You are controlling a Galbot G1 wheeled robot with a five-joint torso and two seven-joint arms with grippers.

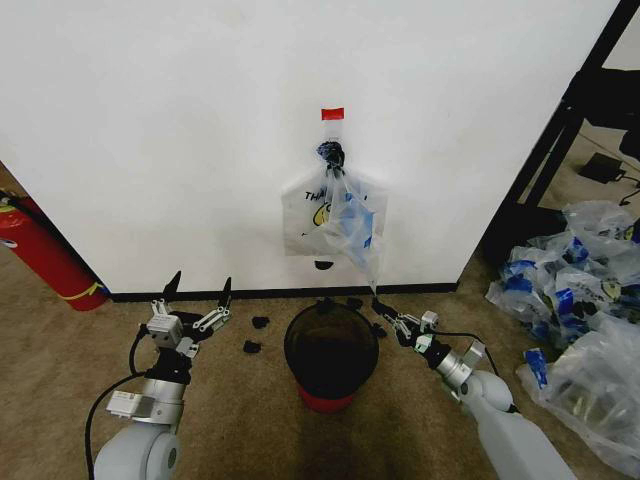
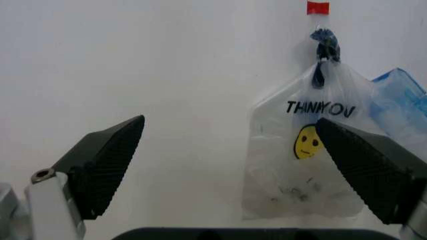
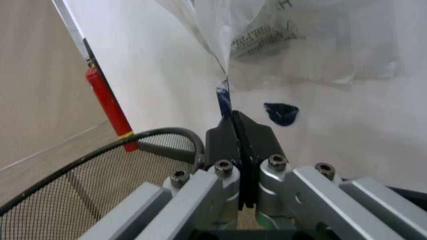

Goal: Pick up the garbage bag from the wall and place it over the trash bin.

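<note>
The garbage bag [image 1: 352,228], a thin see-through bag with blue printed patches, hangs from a dark hook [image 1: 333,153] on the white wall [image 1: 180,130], directly below a small red tape mark [image 1: 332,113]. It lies in front of a flat white bag [image 1: 305,215] printed with dark lettering and a yellow smiley, which hangs from the same hook. The lower corner of the garbage bag tapers to a point just above the right gripper [image 1: 380,304]. In the right wrist view, the right gripper [image 3: 233,122] has its two dark fingers pressed together, pinching the bottom tip of the garbage bag [image 3: 220,30] between them. The trash bin [image 1: 331,398], red outside with a black rim and a dark interior, stands on the carpet close to the black baseboard [image 1: 200,294], beneath the hanging bags and just beside the right gripper. The left gripper [image 1: 198,290] is raised to the left of the bin with its fingers spread wide and nothing between them; in the left wrist view the left gripper [image 2: 230,165] points at the wall, with the white bag [image 2: 300,165] visible beyond it. A red fire extinguisher [image 1: 45,255] leans at the wall on the far left. A heap of clear blue-printed bags [image 1: 575,310] lies on the floor at the right. Several small black pieces [image 1: 252,346] are scattered on the carpet near the bin.
</note>
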